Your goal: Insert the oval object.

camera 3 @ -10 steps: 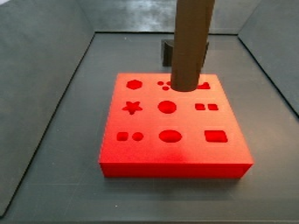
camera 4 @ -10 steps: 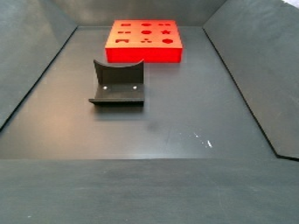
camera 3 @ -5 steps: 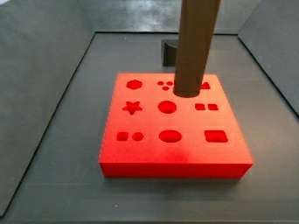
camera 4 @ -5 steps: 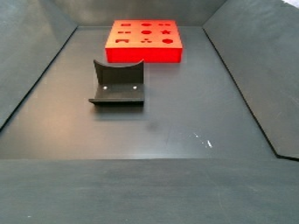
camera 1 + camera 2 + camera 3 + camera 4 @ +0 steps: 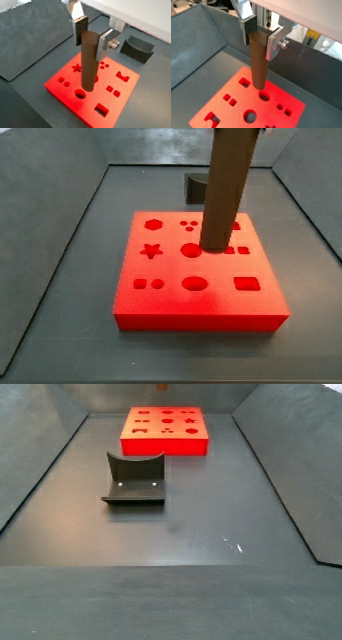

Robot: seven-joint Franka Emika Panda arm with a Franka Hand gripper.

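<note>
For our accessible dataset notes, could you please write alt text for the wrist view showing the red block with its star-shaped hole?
The gripper holds the oval object, a long brown peg, upright between its silver fingers above the red block. The block's top has cut-out holes, including a star, circles and squares. The dark fixture stands on the grey floor beyond the block.

Both wrist views sit right beside the gripper (image 5: 92, 36), looking down past the fingers (image 5: 273, 42) and the oval object (image 5: 88, 62) onto the red block (image 5: 127, 87), v. close. One side view is close, angled down at the block (image 5: 201, 306); another is far back, fixture (image 5: 135, 480) between cam and block (image 5: 166, 444).
</note>
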